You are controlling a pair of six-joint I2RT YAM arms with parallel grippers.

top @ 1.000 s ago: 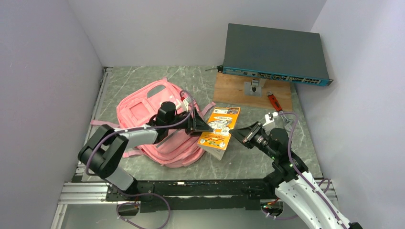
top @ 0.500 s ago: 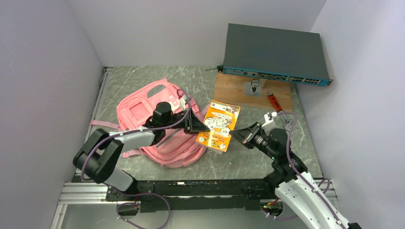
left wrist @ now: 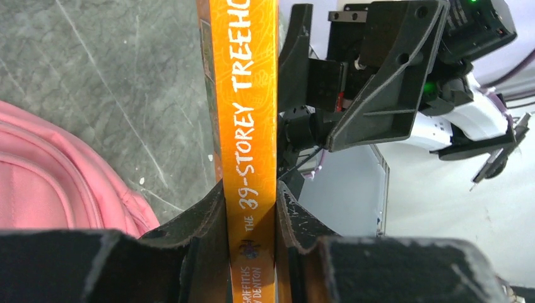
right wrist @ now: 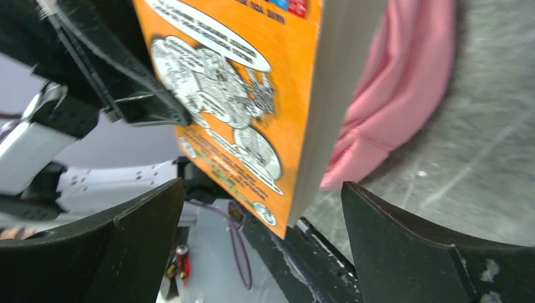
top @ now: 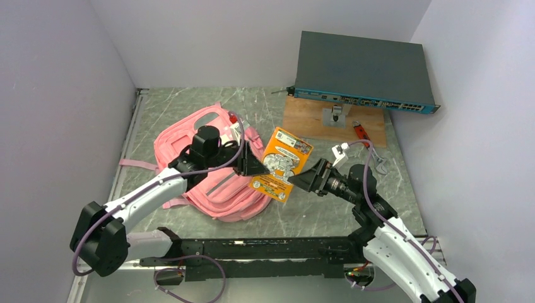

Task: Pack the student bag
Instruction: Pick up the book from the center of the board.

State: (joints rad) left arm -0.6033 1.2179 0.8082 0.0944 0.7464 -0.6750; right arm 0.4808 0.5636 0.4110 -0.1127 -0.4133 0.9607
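Top external view is showing the bag [top: 180, 142] lying on the table [top: 315, 218], left of centre, partly under the left arm. Left hand [top: 252, 165] is pinching the orange book [top: 282, 163] at its spine, holding it tilted just beside the bag's right edge. Left wrist view is showing both fingers [left wrist: 211, 218] pressing against the covers. Right hand [top: 303, 182] is standing spread, one finger on either side of the book's lower corner; contact cannot be told. A switch [top: 363, 69] is sitting behind a wooden board [top: 309, 120], far right.
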